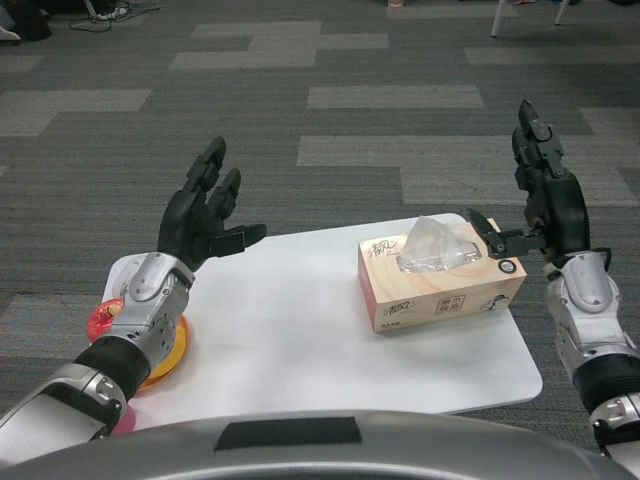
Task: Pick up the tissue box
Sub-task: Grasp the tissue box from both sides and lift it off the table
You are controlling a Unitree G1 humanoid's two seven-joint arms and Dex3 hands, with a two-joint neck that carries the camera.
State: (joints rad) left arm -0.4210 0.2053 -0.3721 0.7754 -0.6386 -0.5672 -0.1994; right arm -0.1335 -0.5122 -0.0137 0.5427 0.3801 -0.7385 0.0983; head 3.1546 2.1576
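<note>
Tissue box (pixel 441 281) on white table (pixel 300 340), between two raised empty hands.

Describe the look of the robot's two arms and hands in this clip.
Both forearms are silver metal with black bands near the elbow. The left hand and right hand are matte black, many-fingered and segmented. A short black cable is visible at the right wrist.

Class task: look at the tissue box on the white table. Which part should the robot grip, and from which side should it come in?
Probably grip the tissue box across its short ends or long side walls, coming from the right, where the open right hand hovers close by its end. The flat, firm walls suit a squeeze; the top carries a soft tissue sticking up, so avoid pressing there.
</note>
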